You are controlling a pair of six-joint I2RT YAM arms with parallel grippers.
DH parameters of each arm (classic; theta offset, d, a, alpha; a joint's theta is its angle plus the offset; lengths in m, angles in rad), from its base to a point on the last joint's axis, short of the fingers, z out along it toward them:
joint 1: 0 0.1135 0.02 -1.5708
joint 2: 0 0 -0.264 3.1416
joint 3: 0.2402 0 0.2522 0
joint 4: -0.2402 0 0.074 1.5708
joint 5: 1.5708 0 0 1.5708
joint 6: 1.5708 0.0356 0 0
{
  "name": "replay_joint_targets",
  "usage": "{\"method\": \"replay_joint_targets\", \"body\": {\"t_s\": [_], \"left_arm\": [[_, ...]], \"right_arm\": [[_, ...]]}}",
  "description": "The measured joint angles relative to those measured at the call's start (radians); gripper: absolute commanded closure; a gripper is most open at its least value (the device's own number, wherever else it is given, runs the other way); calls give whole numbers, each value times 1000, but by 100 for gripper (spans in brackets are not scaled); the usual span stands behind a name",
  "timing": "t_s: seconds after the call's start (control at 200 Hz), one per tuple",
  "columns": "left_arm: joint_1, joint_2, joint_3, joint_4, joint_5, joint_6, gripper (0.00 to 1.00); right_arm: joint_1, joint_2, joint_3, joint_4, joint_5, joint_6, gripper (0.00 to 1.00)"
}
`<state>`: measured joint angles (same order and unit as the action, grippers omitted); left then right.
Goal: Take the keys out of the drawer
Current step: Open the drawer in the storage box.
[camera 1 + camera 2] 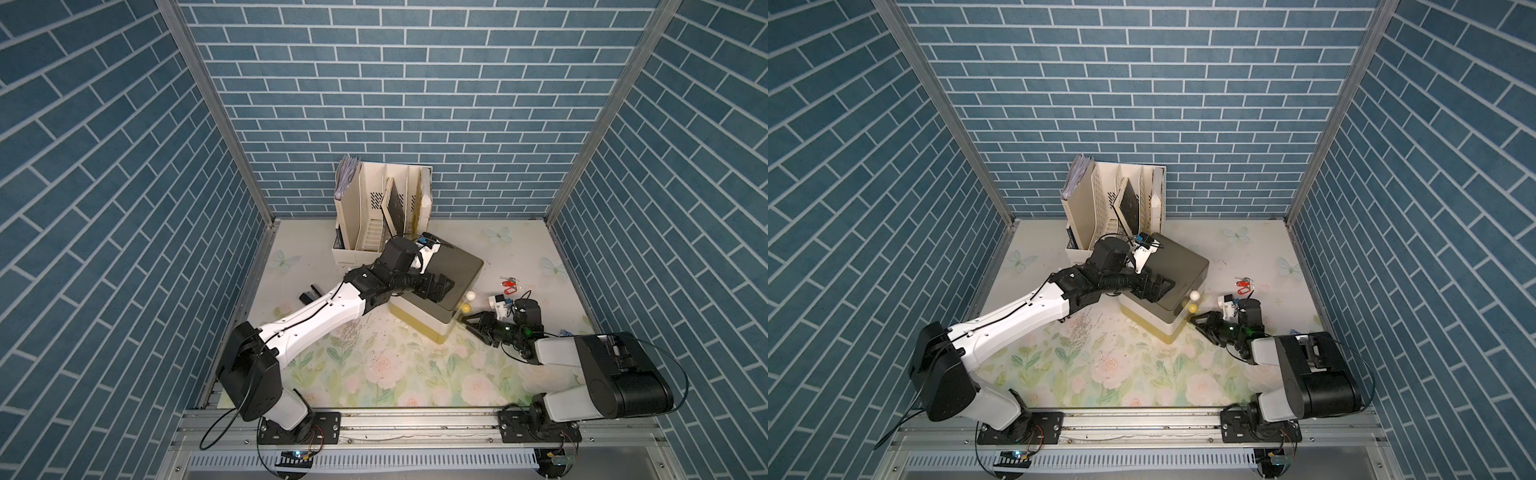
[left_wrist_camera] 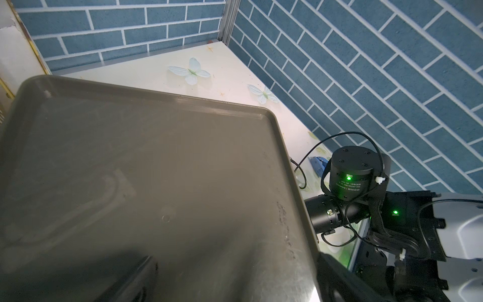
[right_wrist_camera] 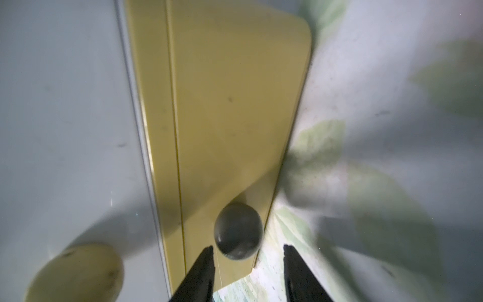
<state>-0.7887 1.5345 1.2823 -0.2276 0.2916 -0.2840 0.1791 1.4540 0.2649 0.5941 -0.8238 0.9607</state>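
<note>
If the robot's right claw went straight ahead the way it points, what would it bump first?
Probably the dark round knob on the yellow drawer front. The right gripper points right at it, with its jaws open on either side. How close they are is hard to judge.

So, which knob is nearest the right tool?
The grey knob on the yellow drawer, just ahead of the right tool; the yellow knob lies aside.
</note>
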Motion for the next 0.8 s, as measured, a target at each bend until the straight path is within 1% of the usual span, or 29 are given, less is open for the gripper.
{"method": "replay_joint_targets", "body": {"t_s": [0.465, 0.57, 0.68, 0.8], "left_arm": [[0, 3, -2, 6, -3, 5, 0], [0, 3, -2, 6, -3, 7, 0], [0, 3, -2, 5, -4, 8, 0], [0, 3, -2, 5, -6, 9, 0]], "right_arm": [[14, 80, 37, 74, 0, 17, 56], [17, 89, 37, 85, 0, 30, 62], [19, 95, 37, 102, -4, 39, 71], [19, 98, 37, 109, -8, 46, 75]]}}
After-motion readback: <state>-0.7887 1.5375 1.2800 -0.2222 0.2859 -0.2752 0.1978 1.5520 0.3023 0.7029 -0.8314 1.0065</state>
